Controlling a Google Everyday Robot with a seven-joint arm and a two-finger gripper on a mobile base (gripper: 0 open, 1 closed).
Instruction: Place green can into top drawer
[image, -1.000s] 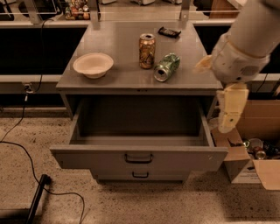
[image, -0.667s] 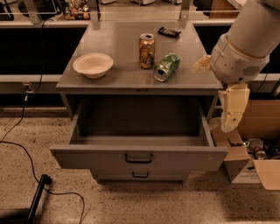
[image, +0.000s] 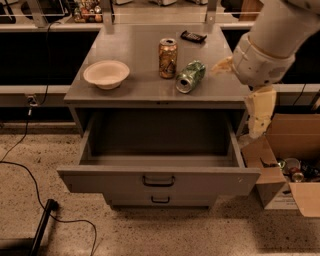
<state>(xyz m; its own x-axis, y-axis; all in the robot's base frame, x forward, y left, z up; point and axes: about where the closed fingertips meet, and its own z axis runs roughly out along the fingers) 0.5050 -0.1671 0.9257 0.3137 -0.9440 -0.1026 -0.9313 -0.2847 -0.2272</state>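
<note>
The green can (image: 190, 76) lies on its side on the grey cabinet top (image: 135, 55), silver end facing the front, just right of the upright orange-gold can (image: 167, 58). The top drawer (image: 158, 181) is pulled wide open below and has nothing in it; its dark handle sits centred on the front. My gripper (image: 260, 114) hangs pointing down off the cabinet's right edge, higher than the drawer's right wall. It is to the right of the green can, higher than it, and clear of it. It holds nothing that I can see.
A cream bowl (image: 106, 74) sits at the left of the cabinet top and a small dark wrapped bar at the back. The lower drawer (image: 160, 200) is shut. An open cardboard box (image: 287, 165) with cans stands on the floor at right. Cables (image: 30, 175) run along the floor at left.
The arm and gripper have shifted only slightly, beside the cabinet's right edge. The cans, bowl and drawer have not moved.
</note>
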